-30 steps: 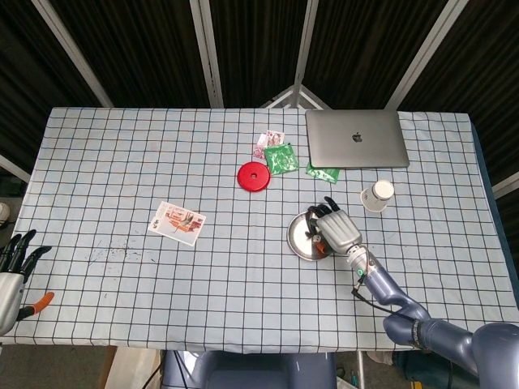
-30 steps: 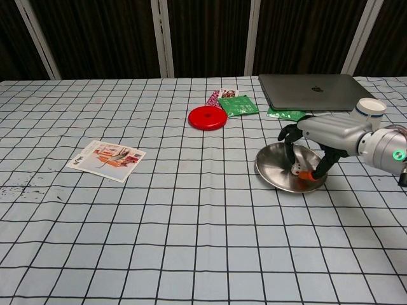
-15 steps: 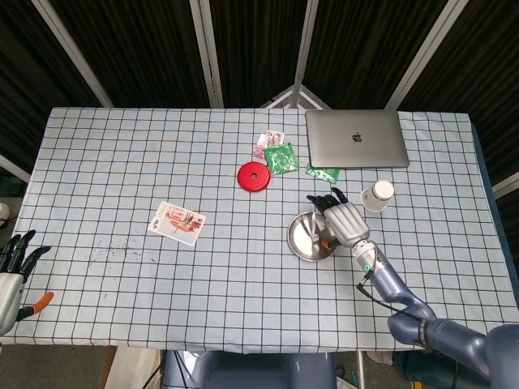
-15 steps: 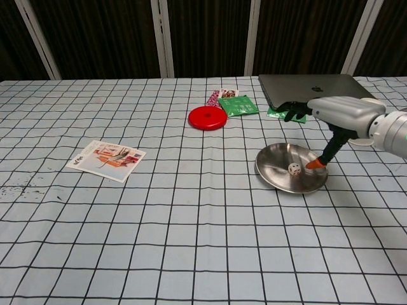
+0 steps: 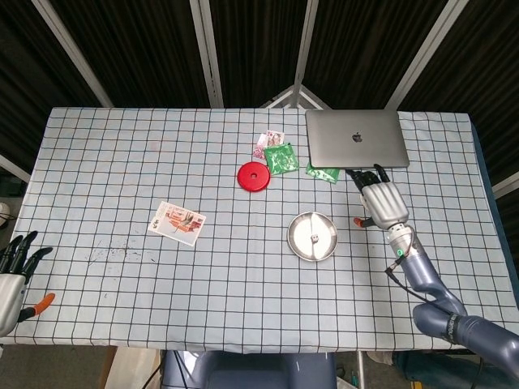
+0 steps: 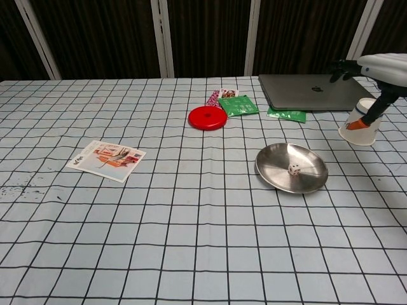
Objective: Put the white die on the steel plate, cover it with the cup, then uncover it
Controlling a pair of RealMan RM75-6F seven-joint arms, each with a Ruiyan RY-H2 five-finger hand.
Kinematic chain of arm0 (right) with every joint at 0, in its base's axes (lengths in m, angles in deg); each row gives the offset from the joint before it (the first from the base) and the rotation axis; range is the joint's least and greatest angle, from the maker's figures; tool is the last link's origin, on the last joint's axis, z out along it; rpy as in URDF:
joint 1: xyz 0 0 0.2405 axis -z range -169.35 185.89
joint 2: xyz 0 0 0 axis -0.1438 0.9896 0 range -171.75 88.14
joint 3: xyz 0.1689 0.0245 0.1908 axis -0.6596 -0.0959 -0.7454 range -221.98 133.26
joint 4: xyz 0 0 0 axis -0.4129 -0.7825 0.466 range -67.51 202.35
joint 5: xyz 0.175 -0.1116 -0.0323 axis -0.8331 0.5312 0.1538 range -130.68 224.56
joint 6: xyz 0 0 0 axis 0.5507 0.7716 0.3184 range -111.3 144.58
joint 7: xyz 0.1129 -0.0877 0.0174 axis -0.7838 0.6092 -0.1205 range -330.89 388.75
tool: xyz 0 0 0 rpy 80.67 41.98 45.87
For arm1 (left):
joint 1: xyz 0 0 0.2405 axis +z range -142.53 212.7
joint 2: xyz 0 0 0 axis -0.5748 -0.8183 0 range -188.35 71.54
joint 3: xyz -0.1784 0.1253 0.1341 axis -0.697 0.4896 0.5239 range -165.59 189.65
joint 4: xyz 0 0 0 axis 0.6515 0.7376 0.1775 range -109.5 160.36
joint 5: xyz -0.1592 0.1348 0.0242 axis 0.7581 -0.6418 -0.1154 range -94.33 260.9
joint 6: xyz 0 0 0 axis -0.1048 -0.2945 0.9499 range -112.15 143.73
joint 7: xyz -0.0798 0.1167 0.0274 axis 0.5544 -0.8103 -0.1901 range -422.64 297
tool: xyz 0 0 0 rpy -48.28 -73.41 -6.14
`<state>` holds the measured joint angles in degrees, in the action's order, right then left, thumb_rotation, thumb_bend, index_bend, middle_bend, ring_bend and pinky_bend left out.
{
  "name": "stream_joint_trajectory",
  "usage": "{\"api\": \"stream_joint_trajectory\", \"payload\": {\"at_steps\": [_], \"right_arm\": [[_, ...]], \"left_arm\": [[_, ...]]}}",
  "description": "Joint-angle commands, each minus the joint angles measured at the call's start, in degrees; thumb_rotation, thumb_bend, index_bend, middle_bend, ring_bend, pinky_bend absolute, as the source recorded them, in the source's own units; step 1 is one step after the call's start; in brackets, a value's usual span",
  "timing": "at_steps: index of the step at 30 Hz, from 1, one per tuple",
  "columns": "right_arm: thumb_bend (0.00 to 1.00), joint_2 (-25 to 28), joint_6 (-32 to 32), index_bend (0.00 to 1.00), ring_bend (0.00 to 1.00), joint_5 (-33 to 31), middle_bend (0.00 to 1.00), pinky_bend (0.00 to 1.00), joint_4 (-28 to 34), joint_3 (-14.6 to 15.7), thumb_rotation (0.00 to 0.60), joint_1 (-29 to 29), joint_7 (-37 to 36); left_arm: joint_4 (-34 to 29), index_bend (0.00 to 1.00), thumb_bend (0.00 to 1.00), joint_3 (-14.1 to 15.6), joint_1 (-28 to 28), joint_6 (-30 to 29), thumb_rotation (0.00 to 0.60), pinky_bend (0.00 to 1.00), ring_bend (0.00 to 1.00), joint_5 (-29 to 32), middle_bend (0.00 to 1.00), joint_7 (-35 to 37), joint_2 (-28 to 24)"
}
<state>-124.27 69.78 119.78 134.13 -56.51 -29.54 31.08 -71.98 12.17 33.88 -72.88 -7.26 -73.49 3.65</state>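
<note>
The white die (image 6: 294, 169) lies in the steel plate (image 6: 280, 179) right of the table's middle; in the head view the die (image 5: 315, 237) shows as a pale speck in the plate (image 5: 302, 245). The white paper cup (image 6: 360, 129) stands upside down to the plate's right. My right hand (image 6: 380, 65) hovers above the cup with fingers spread, its orange-tipped thumb reaching down in front of the cup's side. From overhead, the right hand (image 5: 383, 203) hides the cup. My left hand (image 5: 15, 269) rests open off the table's near left corner, holding nothing.
A closed laptop (image 6: 311, 91) lies at the back right, just behind the cup. A red disc (image 6: 207, 117) and green packets (image 6: 238, 105) sit behind the plate. A printed card (image 6: 106, 159) lies on the left of the checked cloth.
My right hand has let go of the die, lifted out of the plate and swung right to above the cup. The die now lies bare in the plate.
</note>
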Motion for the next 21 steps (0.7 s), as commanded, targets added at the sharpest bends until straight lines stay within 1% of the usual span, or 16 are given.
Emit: {"api": "stream_joint_trajectory", "payload": {"at_steps": [1, 6, 9, 14, 21], "right_arm": [[0.03, -0.06, -1.48, 0.13, 0.18, -1.38, 0.19, 0.02, -1.61, 0.01, 0.6, -0.07, 0.64], [0.03, -1.09, -4.19, 0.15, 0.18, -3.0, 0.19, 0.02, -5.29, 0.13, 0.6, -0.84, 0.74], [0.03, -2.15, -6.22, 0.17, 0.18, -3.61, 0.2, 0.02, -8.79, 0.12, 0.6, -1.9, 0.79], [0.02, -3.11, -8.52, 0.21, 0.18, -3.68, 0.23, 0.02, -13.03, 0.25, 0.6, -3.15, 0.14], [0.03, -3.09, -10.5, 0.26, 0.18, -3.36, 0.27, 0.02, -15.46, 0.58, 0.6, -4.0, -0.67]], "left_arm": [[-0.02, 0.21, 0.28, -0.02, -0.04, 0.06, 0.6, 0.13, 0.0, 0.05, 0.0, -0.13, 0.04], [-0.05, 0.21, 0.28, -0.04, -0.03, 0.02, 0.6, 0.13, 0.0, 0.12, 0.0, -0.34, 0.09], [-0.01, 0.22, 0.28, -0.16, -0.03, 0.02, 0.6, 0.13, 0.0, 0.42, 0.0, -0.44, 0.12], [0.07, 0.22, 0.28, -0.39, -0.24, 0.39, 0.6, 0.13, 0.0, 0.92, 0.0, -0.81, 0.3], [0.11, 0.22, 0.28, -0.44, -0.65, 1.24, 0.6, 0.13, 0.0, 1.32, 0.0, -1.94, 0.77]]}}
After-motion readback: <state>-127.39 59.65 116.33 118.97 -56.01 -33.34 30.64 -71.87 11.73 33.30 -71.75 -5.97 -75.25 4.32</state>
